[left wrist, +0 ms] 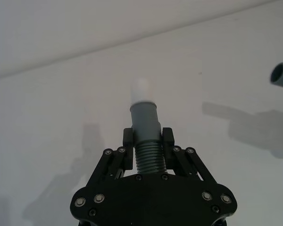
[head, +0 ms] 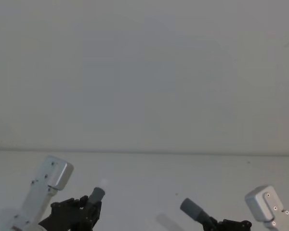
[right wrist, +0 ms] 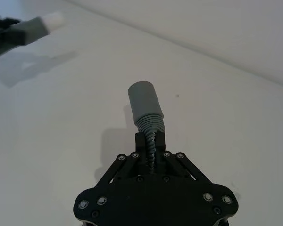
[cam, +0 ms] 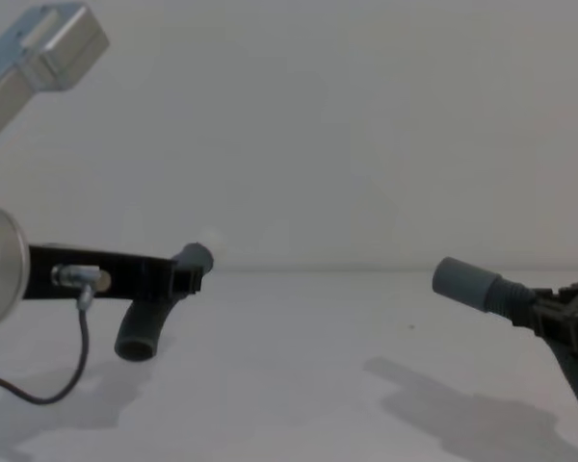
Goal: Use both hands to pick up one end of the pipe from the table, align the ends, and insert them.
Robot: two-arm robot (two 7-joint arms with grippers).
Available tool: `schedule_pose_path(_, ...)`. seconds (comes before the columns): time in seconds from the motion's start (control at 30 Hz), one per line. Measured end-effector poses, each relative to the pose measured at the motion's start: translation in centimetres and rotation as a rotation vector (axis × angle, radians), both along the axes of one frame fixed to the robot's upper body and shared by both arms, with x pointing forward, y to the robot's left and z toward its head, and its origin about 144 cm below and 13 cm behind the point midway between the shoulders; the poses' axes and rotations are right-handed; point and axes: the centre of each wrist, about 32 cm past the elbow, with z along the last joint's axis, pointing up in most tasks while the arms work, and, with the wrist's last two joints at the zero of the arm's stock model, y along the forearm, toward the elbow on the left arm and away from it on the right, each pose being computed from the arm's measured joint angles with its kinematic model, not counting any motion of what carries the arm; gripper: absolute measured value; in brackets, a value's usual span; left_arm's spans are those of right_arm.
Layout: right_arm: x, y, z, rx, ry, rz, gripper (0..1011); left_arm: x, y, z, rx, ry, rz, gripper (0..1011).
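Over the near edge of the white matte desk, our left black tool clamps the dark grey ribbed white-tipped hose and our right black tool the dark grey plain-sleeved hose, well apart, pointing obliquely toward each other, axes not yet in line.

Take the white spigot tip as your marker. Between it and the wider sleeve facing it you have open air over open surface. Behind the tip, the left gripper clamps the left hose piece, whose free end droops toward the surface and narrows the room below. Across the gap, the right gripper grips the right hose piece behind its sleeve. Beyond the tip, the wall rises past the surface's far edge.
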Motion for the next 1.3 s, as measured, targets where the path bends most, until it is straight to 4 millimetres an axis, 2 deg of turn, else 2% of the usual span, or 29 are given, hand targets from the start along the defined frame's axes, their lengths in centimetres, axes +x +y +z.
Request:
schedule_pose_path(0.63, -1.0, -2.8, -0.6, -0.06, -0.075, 0.263, 78, 0.2, 4.0, 2.3, 0.045, -0.041, -0.237, 327)
schedule_pose_path(1.3, -1.7, -4.9, -0.5, -0.093, -0.149, 0.43, 72, 1.6, 6.0, 3.9, 0.085, -0.048, -0.511, 327)
